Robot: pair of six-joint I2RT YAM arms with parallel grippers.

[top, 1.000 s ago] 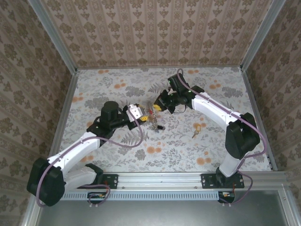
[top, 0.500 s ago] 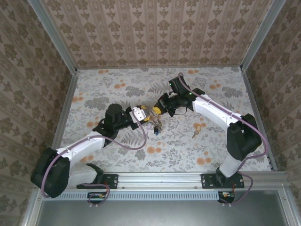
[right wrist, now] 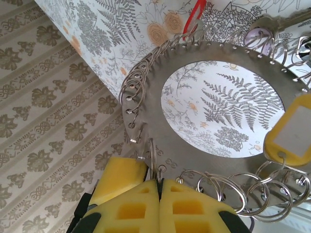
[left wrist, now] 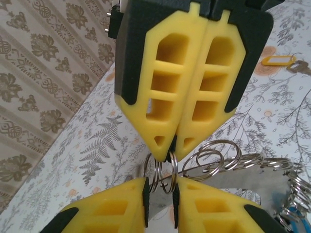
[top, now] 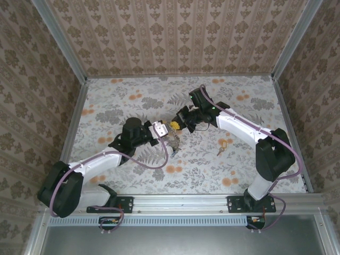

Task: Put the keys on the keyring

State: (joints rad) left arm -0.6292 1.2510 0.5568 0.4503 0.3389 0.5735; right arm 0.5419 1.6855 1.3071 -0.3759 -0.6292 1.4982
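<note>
The keyring (right wrist: 146, 111) is a flat grey disc with an open centre and many small split rings around its rim. It hangs above the table (top: 174, 139). My right gripper (right wrist: 159, 182) is shut on one small split ring at the disc's rim, and its closed yellow tips (left wrist: 171, 148) point down in the left wrist view. My left gripper (left wrist: 160, 204) straddles two split rings just below those tips, jaws narrowly apart. Keys with a red tag (right wrist: 194, 17), a yellow tag (right wrist: 291, 131) and a blue head (left wrist: 291, 216) hang on the disc. A loose tan-tagged key (top: 223, 146) lies on the table.
The table is covered in a floral cloth (top: 133, 170), with patterned walls on three sides. The loose key with its yellow tag (left wrist: 278, 60) lies right of both grippers. Both arms meet at the table's middle.
My left gripper has moved right, up to the hanging keyring, and its jaws have narrowed around the split rings. The right gripper has stayed shut, holding the keyring.
</note>
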